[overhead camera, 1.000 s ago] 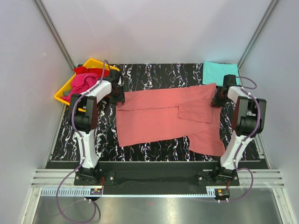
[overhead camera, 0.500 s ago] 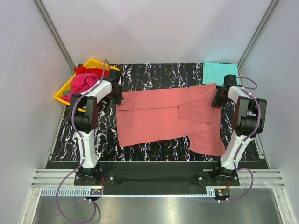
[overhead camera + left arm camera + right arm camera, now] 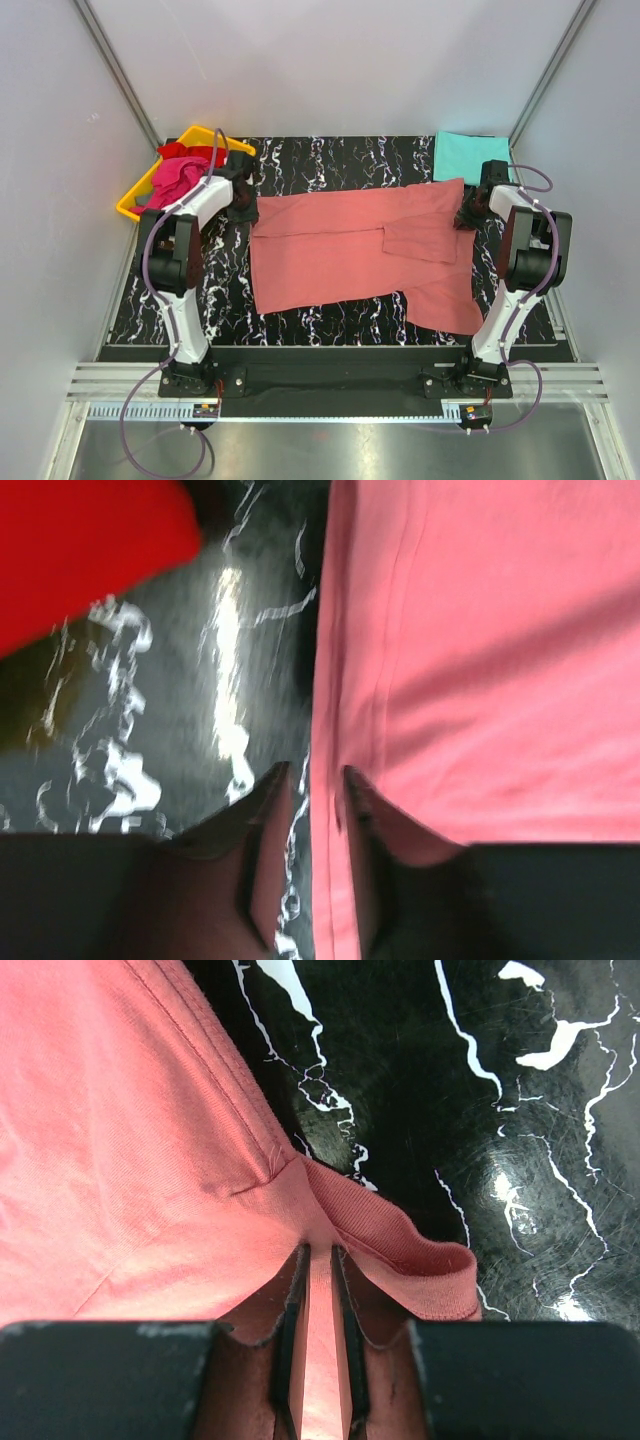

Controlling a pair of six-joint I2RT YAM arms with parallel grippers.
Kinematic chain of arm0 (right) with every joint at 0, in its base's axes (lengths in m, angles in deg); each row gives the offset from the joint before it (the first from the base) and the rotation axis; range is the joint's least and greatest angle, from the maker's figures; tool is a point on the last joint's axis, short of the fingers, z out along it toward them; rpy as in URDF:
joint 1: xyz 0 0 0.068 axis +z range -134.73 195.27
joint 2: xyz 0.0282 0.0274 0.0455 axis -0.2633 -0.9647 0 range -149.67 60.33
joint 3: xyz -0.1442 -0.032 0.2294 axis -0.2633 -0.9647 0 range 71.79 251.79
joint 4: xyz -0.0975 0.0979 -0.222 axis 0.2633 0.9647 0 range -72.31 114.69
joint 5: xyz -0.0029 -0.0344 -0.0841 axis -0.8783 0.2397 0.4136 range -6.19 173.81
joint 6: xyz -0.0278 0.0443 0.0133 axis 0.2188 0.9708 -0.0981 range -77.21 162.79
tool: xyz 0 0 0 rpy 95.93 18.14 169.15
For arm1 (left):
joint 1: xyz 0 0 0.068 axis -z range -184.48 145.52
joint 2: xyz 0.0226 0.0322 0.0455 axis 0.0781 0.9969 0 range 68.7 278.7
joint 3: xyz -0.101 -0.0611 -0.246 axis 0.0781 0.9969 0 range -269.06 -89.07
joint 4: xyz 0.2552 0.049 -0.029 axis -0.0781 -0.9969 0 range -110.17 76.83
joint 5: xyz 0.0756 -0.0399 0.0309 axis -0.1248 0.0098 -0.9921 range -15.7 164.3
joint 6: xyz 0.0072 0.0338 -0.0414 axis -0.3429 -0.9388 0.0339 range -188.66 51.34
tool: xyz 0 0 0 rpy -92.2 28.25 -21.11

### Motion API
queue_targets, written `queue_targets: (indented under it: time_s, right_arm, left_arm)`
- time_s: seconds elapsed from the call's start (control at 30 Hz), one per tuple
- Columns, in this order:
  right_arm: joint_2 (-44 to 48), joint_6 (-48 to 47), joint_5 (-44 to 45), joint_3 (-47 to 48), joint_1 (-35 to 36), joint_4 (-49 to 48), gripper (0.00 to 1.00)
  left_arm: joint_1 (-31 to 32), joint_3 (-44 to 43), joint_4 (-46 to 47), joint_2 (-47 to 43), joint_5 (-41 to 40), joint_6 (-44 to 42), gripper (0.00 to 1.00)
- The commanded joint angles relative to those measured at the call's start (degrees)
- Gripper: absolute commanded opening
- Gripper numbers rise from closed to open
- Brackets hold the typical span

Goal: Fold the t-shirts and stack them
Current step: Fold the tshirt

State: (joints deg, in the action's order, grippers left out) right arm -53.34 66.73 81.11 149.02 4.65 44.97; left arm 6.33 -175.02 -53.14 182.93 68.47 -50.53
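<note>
The salmon-pink t-shirt (image 3: 350,250) lies spread flat across the middle of the table. My left gripper (image 3: 242,203) is at its back left corner. In the left wrist view it (image 3: 310,780) stands narrowly open astride the shirt's hem (image 3: 350,680), with bare table showing beside the cloth. My right gripper (image 3: 466,212) is at the shirt's back right corner. In the right wrist view it (image 3: 320,1255) is shut on a pinch of the pink cloth (image 3: 150,1110) near the ribbed collar. The turquoise t-shirt (image 3: 470,156) lies folded at the back right. The magenta t-shirt (image 3: 175,178) and the red t-shirt (image 3: 180,151) lie bunched in the tray.
The yellow plastic tray (image 3: 132,208) sits at the back left corner of the black marbled table (image 3: 330,160). Red cloth (image 3: 90,550) shows at the upper left of the left wrist view. Grey walls close in both sides and the back.
My left arm has swung outward to the left and its gripper has shifted slightly left and back at the shirt's corner. The right arm and the shirt have hardly moved.
</note>
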Motion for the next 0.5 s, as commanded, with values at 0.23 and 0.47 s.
queue_targets:
  time_s: [0.23,0.47]
  right_arm:
    - [1.3,-0.2,-0.6,0.4,-0.6,-0.6,0.21]
    - [1.8,-0.3,-1.1,0.2,-0.6,-0.8,0.22]
  left_arm:
    - [0.4,4.7,4.6,-7.5,10.1,2.3,0.38]
    - [0.4,6.6,5.7,-2.6,7.6,3.7,0.39]
